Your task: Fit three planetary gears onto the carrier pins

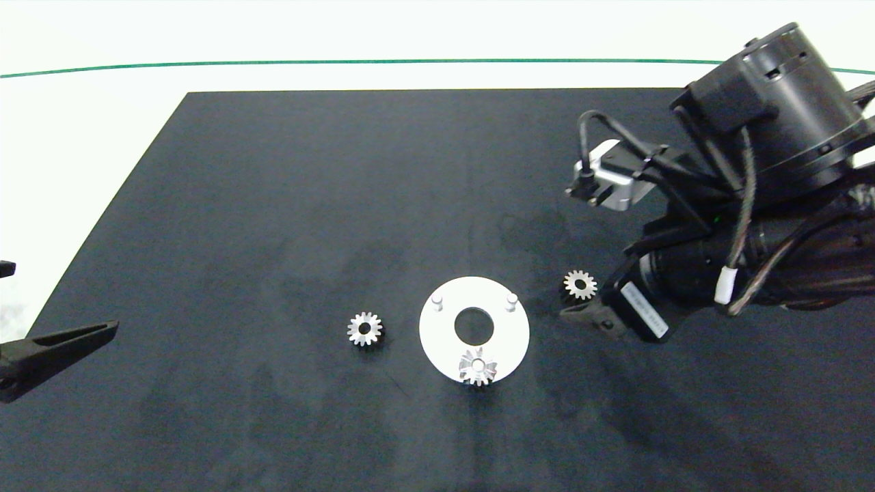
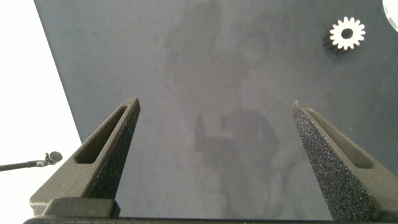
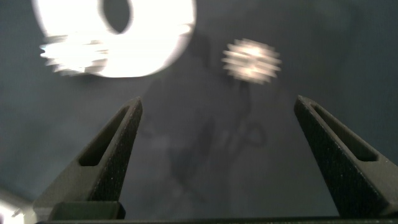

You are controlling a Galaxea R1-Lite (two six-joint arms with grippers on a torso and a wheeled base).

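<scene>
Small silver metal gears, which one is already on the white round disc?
The small silver metal gear at the white round disc's near edge, seemingly on its third peg. The other two gears lie on the black mat.

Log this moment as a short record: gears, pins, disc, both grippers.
gear on pin: one gear sits on the near pin of the white disc
loose gears: one on the mat left of the disc, one right of it
bare pins: two
right gripper: open, empty, beside the right loose gear
left gripper: open, empty, at the mat's left edge
</scene>
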